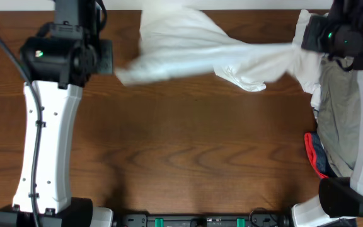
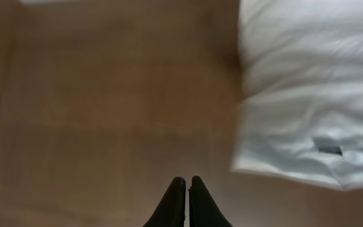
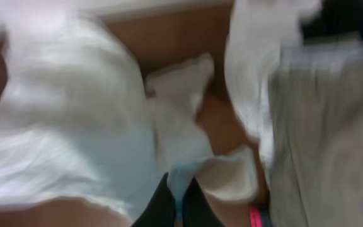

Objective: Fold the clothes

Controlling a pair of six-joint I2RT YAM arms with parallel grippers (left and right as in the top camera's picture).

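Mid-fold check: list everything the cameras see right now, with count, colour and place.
white garment: one, white, stretched across the far middle of the table, motion-blurred
small dark label: one, dark, near an edge of the white garment
khaki trousers: one, khaki-grey, in the pile at the right edge
white cloth: count unclear, white, far end of that pile
red and blue cloth: count unclear, near side of the pile, mostly hidden
table: one, brown wood
left gripper: shut, empty, over bare wood beside the white garment
right gripper: shut on the white garment, far right
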